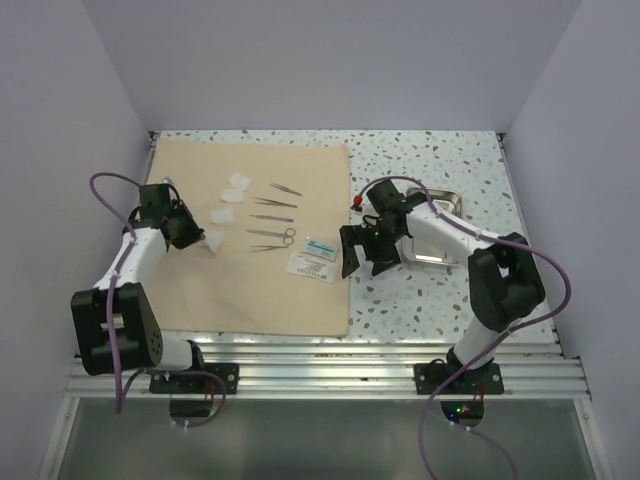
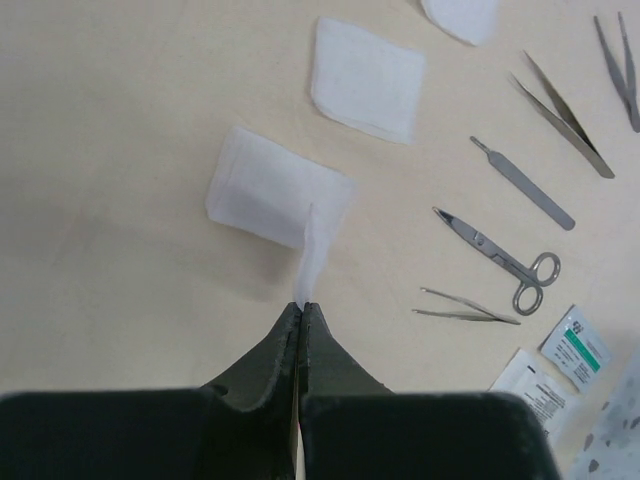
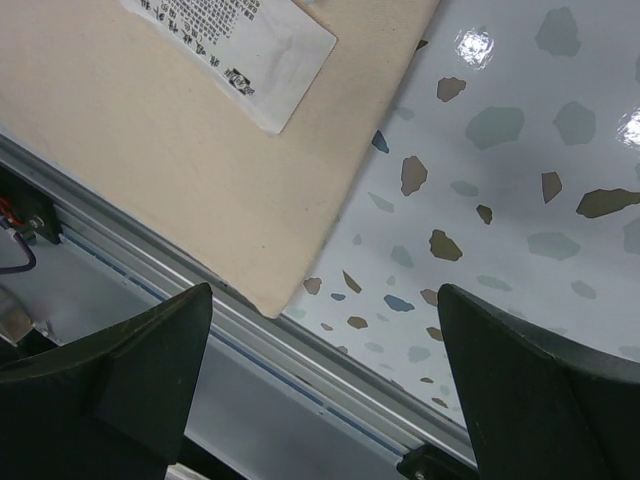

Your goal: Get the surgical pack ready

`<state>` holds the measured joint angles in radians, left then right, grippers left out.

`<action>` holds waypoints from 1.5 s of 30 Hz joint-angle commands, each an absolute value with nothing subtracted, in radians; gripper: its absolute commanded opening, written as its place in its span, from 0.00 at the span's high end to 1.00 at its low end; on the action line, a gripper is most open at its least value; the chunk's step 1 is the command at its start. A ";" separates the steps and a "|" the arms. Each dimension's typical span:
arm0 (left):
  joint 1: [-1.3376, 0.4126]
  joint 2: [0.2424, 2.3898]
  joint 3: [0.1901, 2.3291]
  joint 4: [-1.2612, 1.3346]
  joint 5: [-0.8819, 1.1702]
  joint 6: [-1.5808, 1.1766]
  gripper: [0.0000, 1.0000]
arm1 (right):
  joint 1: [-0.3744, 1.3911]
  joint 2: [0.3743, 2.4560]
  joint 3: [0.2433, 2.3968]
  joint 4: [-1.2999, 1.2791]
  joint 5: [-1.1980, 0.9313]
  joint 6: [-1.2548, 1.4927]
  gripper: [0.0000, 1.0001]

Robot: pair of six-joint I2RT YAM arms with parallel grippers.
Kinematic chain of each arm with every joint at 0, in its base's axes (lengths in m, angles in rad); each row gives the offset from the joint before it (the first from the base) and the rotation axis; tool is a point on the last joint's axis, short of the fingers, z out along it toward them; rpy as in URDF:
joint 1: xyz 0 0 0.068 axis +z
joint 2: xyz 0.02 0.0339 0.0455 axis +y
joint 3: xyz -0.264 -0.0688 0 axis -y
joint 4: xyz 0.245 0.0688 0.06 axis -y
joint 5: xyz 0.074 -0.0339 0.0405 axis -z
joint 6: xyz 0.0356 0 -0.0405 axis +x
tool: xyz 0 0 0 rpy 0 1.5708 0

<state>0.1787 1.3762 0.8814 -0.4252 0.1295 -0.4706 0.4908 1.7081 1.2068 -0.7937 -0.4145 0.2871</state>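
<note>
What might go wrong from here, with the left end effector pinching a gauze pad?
1. The left end effector, shut, grips only a thin flap of the gauze pad; lifting may unfold the pad or let it slip out.
2. The right end effector hangs open close to the right edge of the cloth; moving low, a finger might catch that edge and shift the instruments.

White arms, black joints, purple cables, dark pincers

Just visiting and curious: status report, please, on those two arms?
Left gripper shut on gauze pad. Right gripper open, empty, above cloth edge. Instruments on cloth; tray apart, beside right arm. Nothing blocking.
</note>
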 commanded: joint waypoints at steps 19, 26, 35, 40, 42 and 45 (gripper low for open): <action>0.190 1.571 1.012 -0.279 0.238 -0.540 1.00 | 0.494 1.729 1.246 -0.813 -0.422 0.267 0.01; 0.203 1.575 0.989 -0.308 0.207 -0.555 1.00 | 0.492 1.730 1.243 -0.807 -0.428 0.268 0.01; 0.210 1.604 0.977 -0.350 0.163 -0.563 1.00 | 0.492 1.732 1.241 -0.805 -0.430 0.267 0.01; 0.212 1.617 0.976 -0.353 0.132 -0.554 1.00 | 0.494 1.735 1.243 -0.805 -0.428 0.267 0.01; 0.212 1.623 0.980 -0.365 0.123 -0.543 1.00 | 0.494 1.733 1.243 -0.807 -0.428 0.267 0.01; 0.219 1.629 0.982 -0.371 0.114 -0.529 1.00 | 0.495 1.733 1.243 -0.807 -0.428 0.267 0.01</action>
<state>0.2028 1.6161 0.9722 -0.3614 0.1448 -0.5480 0.4908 1.7290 1.2095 -0.7998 -0.4137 0.2859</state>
